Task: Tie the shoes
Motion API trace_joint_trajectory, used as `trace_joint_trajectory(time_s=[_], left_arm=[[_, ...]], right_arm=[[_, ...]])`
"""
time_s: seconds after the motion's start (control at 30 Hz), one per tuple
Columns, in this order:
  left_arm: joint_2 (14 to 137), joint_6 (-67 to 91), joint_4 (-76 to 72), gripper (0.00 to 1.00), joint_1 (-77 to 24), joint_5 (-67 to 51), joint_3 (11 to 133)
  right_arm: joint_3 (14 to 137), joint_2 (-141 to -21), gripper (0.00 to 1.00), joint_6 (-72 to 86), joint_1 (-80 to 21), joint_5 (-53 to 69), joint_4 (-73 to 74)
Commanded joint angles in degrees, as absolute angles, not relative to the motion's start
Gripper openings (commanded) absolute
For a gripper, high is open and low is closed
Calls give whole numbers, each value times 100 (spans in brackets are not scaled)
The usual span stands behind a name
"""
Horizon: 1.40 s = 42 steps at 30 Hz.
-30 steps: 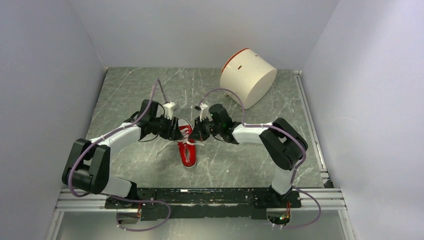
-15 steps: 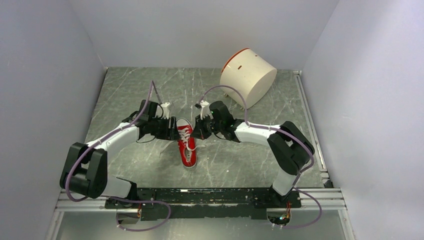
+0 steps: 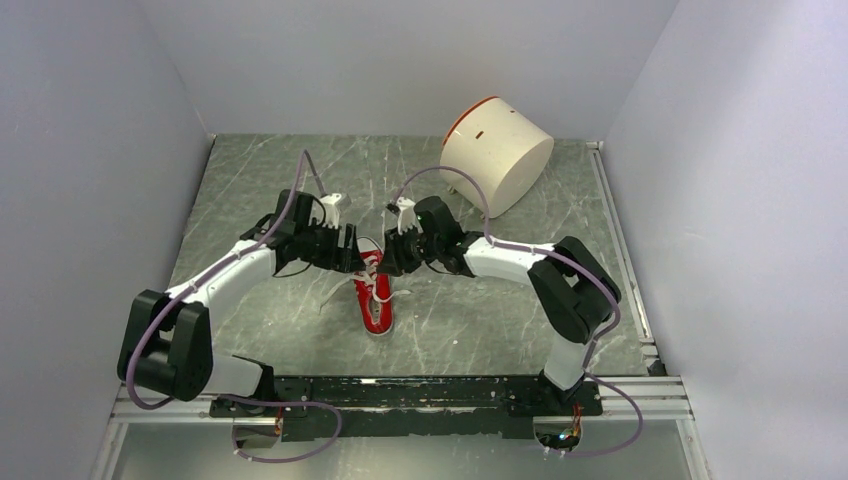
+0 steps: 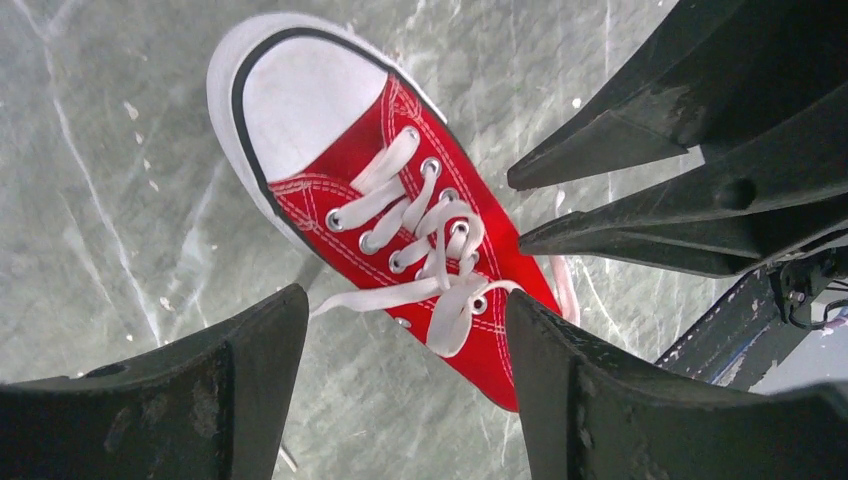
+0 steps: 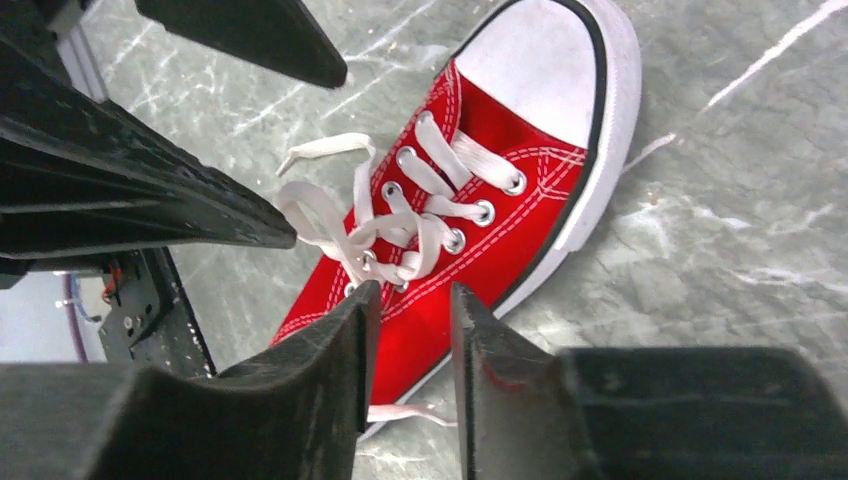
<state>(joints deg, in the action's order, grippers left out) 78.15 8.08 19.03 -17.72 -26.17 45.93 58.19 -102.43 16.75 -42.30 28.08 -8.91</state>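
Honestly, with the red shoe [image 3: 373, 300] lying mid-way across the surface [image 3: 480, 310], toe at 12 o'clock, my left gripper [image 4: 400, 310] spread wide and my right gripper [image 5: 415, 295] barely parted, both empty, I worry the loose laces [image 4: 440, 250] slacken or snag a finger.

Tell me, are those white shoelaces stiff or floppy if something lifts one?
Probably floppy: the laces lie in limp curves across the sneaker. Likely light and easily dragged: one flat end trails onto the table. Their crossing looks loose, so a tug may undo it.
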Motion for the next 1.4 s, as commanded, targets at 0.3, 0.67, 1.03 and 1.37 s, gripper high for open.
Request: trace_joint_trajectory(time_s=[0.3,0.67,1.03,1.37], left_arm=[[8609,251,1723,70,-1775,-3429,5261],[8691,223,1659,70,-1775,-3643,4993],[9211,136,1714,56,-1808,-3911,5200],[9166,-83,1751,36,-1819,-4174,5109]], right_arm=[[5215,-9712,43,1511,-4535,3195,-1203],[5316,-10064,34,1180,-4876,2306,-1332],[5186,-9892,1,1230,-4877,2206,-1432],[5316,-10062,0,1287,-4792,2005,-1497]])
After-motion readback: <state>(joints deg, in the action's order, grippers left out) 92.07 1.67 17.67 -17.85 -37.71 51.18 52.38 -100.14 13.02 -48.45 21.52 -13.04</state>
